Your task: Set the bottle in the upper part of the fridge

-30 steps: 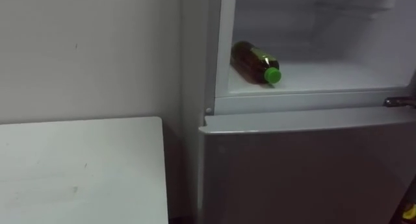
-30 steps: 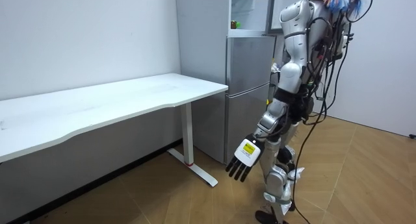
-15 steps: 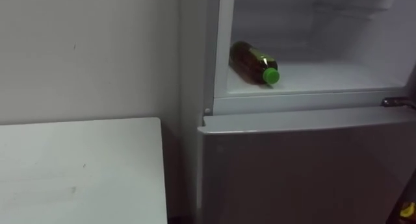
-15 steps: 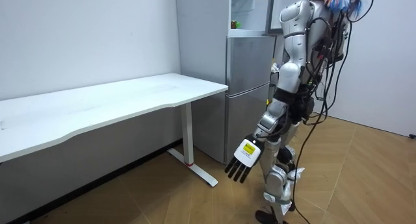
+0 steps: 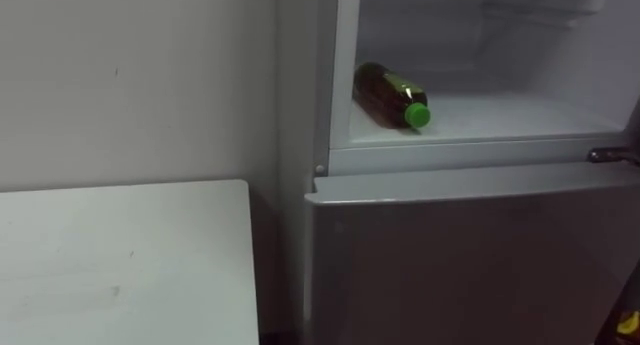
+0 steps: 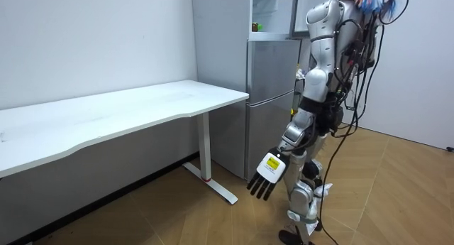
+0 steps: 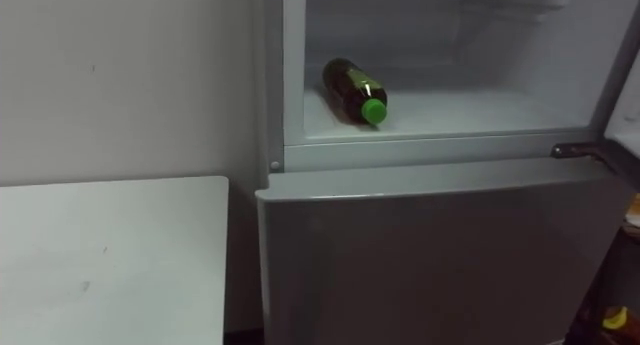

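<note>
One brown bottle [image 5: 388, 95] lay on its side in the upper compartment of the fridge [image 5: 450, 157], resting on the white compartment floor close to the left wall. Its green cap [image 5: 417, 115] pointed out toward the front edge and slightly to the right, while its body ran back into the compartment. A yellowish label wrapped its middle. The upper compartment stood open, and below it the grey lower door [image 5: 460, 265] was shut. A small dark metal bracket [image 5: 612, 156] sat at the right end of the ledge between the two compartments. To the left of the fridge, across a narrow dark gap, was a white worktop [image 5: 120, 255] set against a pale wall [image 5: 130, 75]. In the room view the robot stood upright on the wooden floor [image 6: 404, 195] directly before the fridge, with the worktop on the room view's left. Its left hand [image 6: 264, 175] hung low beside its leg, well apart from the bottle, with the fingers straight and pointing down, holding nothing. In that same view the green cap showed as a small dot inside the open compartment, near the height of the robot's shoulder.
</note>
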Motion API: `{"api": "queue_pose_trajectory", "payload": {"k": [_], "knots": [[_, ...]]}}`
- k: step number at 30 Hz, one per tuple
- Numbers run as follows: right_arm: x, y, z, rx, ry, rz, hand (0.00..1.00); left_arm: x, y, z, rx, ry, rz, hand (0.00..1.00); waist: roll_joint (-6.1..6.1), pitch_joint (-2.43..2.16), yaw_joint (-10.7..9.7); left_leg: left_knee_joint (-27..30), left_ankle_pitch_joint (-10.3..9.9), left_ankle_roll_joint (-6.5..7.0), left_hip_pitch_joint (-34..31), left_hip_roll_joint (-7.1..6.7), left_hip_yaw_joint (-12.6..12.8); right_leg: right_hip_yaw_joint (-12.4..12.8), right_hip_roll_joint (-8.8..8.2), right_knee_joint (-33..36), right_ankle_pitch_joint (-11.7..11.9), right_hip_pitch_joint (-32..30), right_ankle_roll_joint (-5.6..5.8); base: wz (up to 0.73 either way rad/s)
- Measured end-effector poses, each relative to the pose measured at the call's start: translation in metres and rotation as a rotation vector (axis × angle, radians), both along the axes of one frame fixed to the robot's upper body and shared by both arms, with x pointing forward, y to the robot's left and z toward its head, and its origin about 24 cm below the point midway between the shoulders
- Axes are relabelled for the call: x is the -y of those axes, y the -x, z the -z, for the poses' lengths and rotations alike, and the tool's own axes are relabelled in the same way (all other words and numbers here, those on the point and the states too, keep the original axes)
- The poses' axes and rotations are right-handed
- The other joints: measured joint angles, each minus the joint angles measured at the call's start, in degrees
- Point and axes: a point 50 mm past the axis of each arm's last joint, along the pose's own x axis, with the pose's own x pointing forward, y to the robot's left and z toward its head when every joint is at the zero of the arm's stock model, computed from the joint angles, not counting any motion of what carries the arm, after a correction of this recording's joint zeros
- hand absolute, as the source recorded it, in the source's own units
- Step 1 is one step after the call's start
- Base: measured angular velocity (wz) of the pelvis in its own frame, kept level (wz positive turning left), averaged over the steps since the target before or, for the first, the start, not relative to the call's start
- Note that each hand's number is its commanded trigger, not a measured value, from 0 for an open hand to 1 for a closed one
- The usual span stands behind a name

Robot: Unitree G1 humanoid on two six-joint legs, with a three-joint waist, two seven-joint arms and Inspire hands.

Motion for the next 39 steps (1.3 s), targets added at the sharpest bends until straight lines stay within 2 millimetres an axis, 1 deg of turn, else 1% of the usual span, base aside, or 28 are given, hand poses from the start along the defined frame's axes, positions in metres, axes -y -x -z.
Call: {"api": "queue_pose_trajectory", "payload": {"k": [2,4,5,7,10,12,14,16,18,19,20,22,25,31,39], "knots": [[-0.008,-0.004,-0.001,-0.004,0.017,-0.064,0.0,0.001,-0.001,0.0,0.001,0.002,0.015,0.0,0.35,0.1,0.0,0.0,-0.1,-0.03,-0.2,0.27,0.5,0.4,0.48,-0.4,0.3,0.0,0.22,-0.15],[-0.019,-0.01,-0.001,-0.033,0.064,-0.141,0.0,0.0,-0.001,0.0,-0.002,0.0,0.02,0.0,0.54,0.09,0.0,0.2,-0.1,-0.11,-0.3,0.56,0.9,0.8,0.56,-0.5,0.7,-0.2,-0.24,-0.12],[-0.021,-0.011,-0.001,-0.04,0.076,-0.159,0.0,0.0,-0.001,0.0,-0.003,0.0,0.021,0.0,0.61,0.08,0.1,0.3,-0.2,-0.13,-0.3,0.57,0.9,0.9,0.58,-0.6,0.8,-0.2,-0.21,-0.05],[-0.027,-0.016,-0.002,-0.053,0.117,-0.221,0.0,0.0,-0.001,0.0,-0.004,0.002,0.027,0.0,0.97,0.01,0.8,0.4,-0.2,-0.15,-0.5,0.61,1.0,0.9,0.65,-0.7,1.1,-0.3,-0.51,0.0],[-0.033,-0.02,-0.004,-0.066,0.158,-0.275,0.0,0.002,-0.001,0.001,-0.011,0.006,0.042,0.0,1.46,-0.1,1.8,0.6,-0.1,-0.2,-0.9,0.76,0.8,0.6,0.74,-1.5,1.5,-0.2,-0.6,0.03],[-0.037,-0.022,-0.005,-0.066,0.165,-0.31,0.0,0.003,0.0,0.001,-0.016,0.009,0.048,0.0,1.59,-0.13,2.5,0.6,-0.1,-0.22,-0.9,0.82,0.8,0.5,0.79,-1.7,1.6,-0.1,-0.72,0.06],[-0.039,-0.024,-0.005,-0.067,0.172,-0.339,0.0,0.004,0.0,0.001,-0.019,0.012,0.056,0.0,1.68,-0.19,2.8,0.5,-0.1,-0.23,-0.9,0.85,0.4,0.0,0.81,-2.5,1.9,0.6,-0.66,0.13],[-0.042,-0.027,-0.012,-0.016,0.206,-0.381,0.0,0.005,0.0,0.002,-0.029,0.017,0.08,0.0,1.83,-0.3,3.2,0.5,-0.1,-0.22,-0.8,0.81,-0.4,-0.5,0.76,-2.9,2.0,1.1,-0.56,0.15],[-0.048,-0.027,-0.021,0.044,0.249,-0.427,0.0,0.006,0.001,0.002,-0.034,0.02,0.097,0.0,1.91,-0.38,3.3,0.4,-0.1,-0.22,-0.5,0.86,-0.5,-0.9,0.84,-3.7,2.2,1.7,-0.48,0.12],[-0.051,-0.028,-0.024,0.07,0.271,-0.459,0.0,0.007,0.002,0.002,-0.039,0.024,0.107,0.0,1.92,-0.36,3.6,0.3,-0.1,-0.22,0.0,0.88,-0.5,-0.8,0.91,-4.0,2.2,2.3,-0.47,0.04],[-0.052,-0.028,-0.025,0.079,0.278,-0.472,0.0,0.007,0.002,0.002,-0.041,0.026,0.113,0.0,2.02,-0.29,3.8,0.1,-0.1,-0.23,0.2,0.9,-0.5,-0.8,0.96,-4.2,2.2,2.6,-0.45,0.0],[-0.058,-0.031,-0.025,0.09,0.289,-0.517,0.0,0.009,-0.001,0.003,-0.038,0.03,0.13,0.0,1.96,-0.32,4.5,-0.1,-0.1,-0.24,0.4,0.91,-0.5,-0.7,1.07,-4.5,2.2,2.8,-0.4,0.0],[-0.065,-0.035,-0.023,0.088,0.297,-0.581,0.0,0.009,-0.002,0.003,-0.037,0.027,0.14,0.0,1.81,-0.34,4.6,-0.2,-0.1,-0.23,0.2,0.88,-0.5,-0.8,1.34,-4.6,2.2,2.9,-0.38,0.0],[-0.066,-0.036,-0.022,0.083,0.301,-0.603,0.0,0.008,0.002,0.002,-0.055,0.009,0.133,0.0,1.98,-0.25,4.7,-0.3,-0.1,-0.23,0.3,0.94,-0.5,-0.8,1.39,-5.5,2.3,3.7,-0.28,0.04],[-0.068,-0.038,-0.022,0.076,0.316,-0.642,0.0,0.009,0.001,0.003,-0.059,-0.004,0.146,0.0,2.03,-0.27,4.8,-0.8,-0.1,-0.25,0.4,0.94,-0.5,-0.6,1.43,-5.6,2.2,3.7,-0.2,0.01]]}}
